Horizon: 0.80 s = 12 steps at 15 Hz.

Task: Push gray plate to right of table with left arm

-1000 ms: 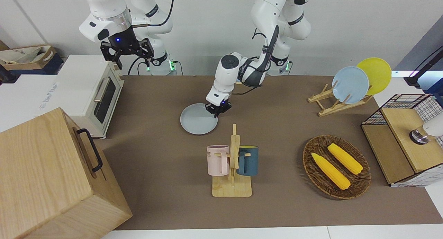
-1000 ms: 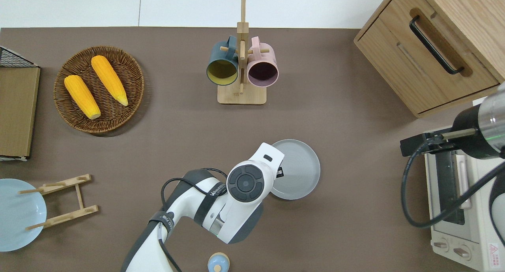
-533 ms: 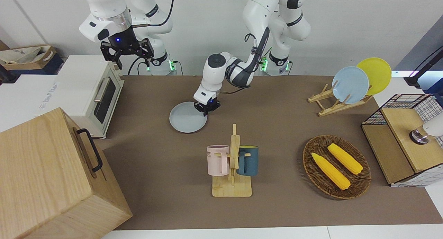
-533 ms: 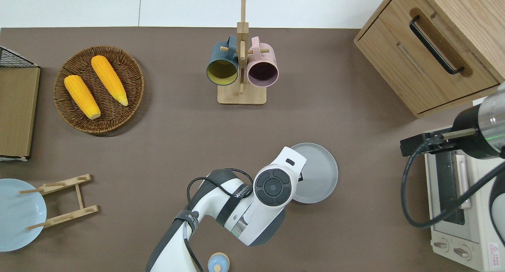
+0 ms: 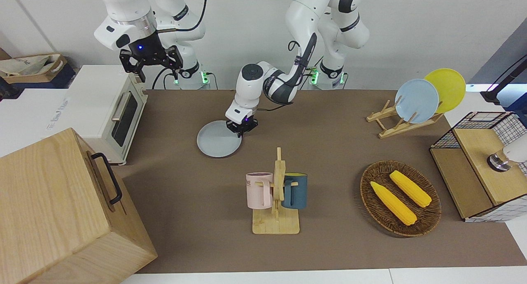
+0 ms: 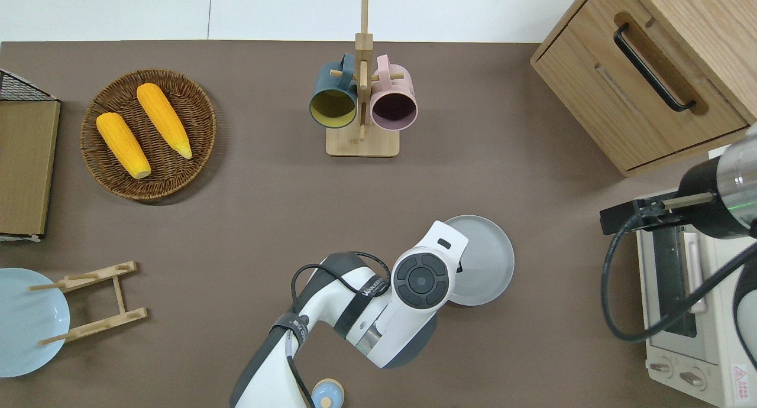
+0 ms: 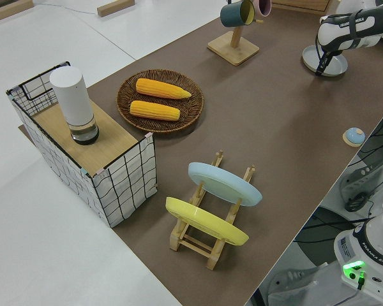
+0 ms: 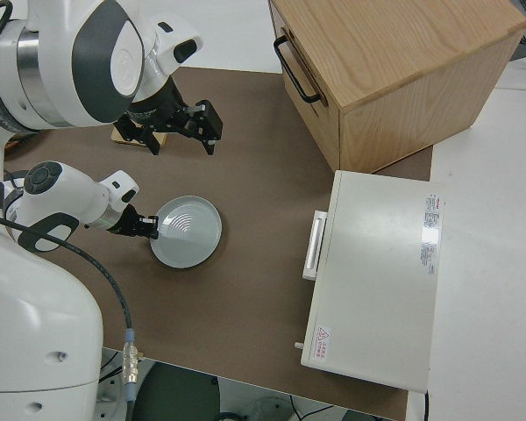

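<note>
The gray plate (image 5: 217,145) lies flat on the brown table (image 5: 329,152), nearer to the robots than the mug rack, toward the right arm's end. It also shows in the overhead view (image 6: 485,260) and the right side view (image 8: 191,232). My left gripper (image 5: 242,127) is down at the plate's rim, on the edge toward the left arm's end, touching it (image 8: 147,226). In the overhead view the wrist hides the gripper. My right gripper (image 5: 158,72) is open and empty, and that arm is parked.
A toaster oven (image 5: 107,111) and a wooden cabinet (image 5: 53,210) stand at the right arm's end. A mug rack (image 5: 276,201) stands mid-table. A corn basket (image 5: 400,198), a dish rack with a sky-blue plate (image 5: 416,101) and a wire box (image 5: 481,164) are at the left arm's end.
My left gripper has slid toward the right arm's end of the table, and the gray plate has moved with it toward the toaster oven. The right arm has not moved.
</note>
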Each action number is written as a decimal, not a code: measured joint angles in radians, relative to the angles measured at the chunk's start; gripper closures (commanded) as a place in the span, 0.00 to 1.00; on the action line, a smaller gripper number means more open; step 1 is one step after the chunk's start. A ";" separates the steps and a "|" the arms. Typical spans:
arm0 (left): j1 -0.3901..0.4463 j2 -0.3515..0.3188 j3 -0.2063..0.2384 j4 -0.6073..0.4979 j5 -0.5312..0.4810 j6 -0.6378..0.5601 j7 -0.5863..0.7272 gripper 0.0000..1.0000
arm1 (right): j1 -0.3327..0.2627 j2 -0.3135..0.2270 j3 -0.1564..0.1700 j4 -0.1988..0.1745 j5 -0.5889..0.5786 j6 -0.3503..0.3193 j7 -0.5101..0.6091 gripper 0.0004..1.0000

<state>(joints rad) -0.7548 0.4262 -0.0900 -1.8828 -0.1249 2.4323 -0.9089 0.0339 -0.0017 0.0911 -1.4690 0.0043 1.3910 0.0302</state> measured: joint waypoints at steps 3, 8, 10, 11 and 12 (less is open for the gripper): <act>0.000 0.018 0.002 0.038 0.000 -0.042 -0.001 0.25 | 0.000 0.000 0.000 0.000 0.000 0.000 0.000 0.02; 0.016 0.008 0.015 0.068 0.000 -0.127 0.017 0.21 | 0.000 0.000 0.000 0.000 0.000 0.000 0.000 0.02; 0.044 -0.017 0.017 0.074 -0.002 -0.177 0.046 0.20 | 0.000 0.000 0.000 0.000 0.000 0.000 0.000 0.02; 0.062 -0.034 0.017 0.075 -0.009 -0.203 0.067 0.18 | 0.000 0.000 0.000 0.000 0.000 0.000 0.000 0.02; 0.084 -0.053 0.018 0.075 -0.017 -0.233 0.097 0.18 | 0.000 0.000 0.000 0.000 0.000 0.000 0.000 0.02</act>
<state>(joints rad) -0.6713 0.3731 -0.0721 -1.8078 -0.1418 2.1996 -0.8121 0.0339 -0.0017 0.0911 -1.4690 0.0042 1.3910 0.0302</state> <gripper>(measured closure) 0.207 0.013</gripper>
